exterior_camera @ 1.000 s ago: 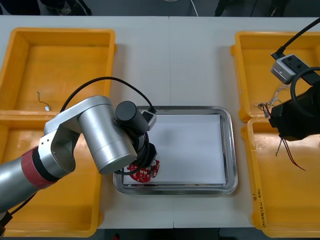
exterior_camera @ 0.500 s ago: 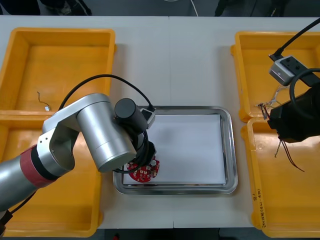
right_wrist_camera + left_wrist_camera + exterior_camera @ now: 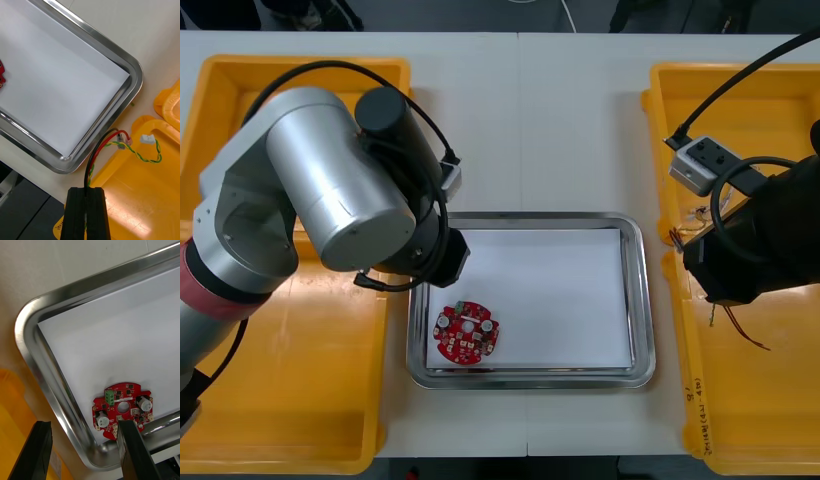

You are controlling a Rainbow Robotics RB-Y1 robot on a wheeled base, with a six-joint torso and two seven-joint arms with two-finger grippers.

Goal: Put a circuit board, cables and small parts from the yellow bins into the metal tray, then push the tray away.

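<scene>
Left gripper (image 3: 83, 424) (jaws apart) rose off circuit board (image 3: 467, 334); right gripper (image 3: 86, 190) seemingly brought cables (image 3: 147, 139) nearer tray (image 3: 642, 300).

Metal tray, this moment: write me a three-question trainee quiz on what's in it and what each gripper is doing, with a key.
1. True or false: the round red circuit board lies inside the metal tray.
2. What is the right gripper, at the corner of the near right yellow bin beside the tray, shut on? A) the circuit board B) cables C) nothing
3. Fill in: the left gripper, above the tray's left rim close to the board, is ____ (open or shut).
Key: 1 true. 2 B. 3 open.
</scene>
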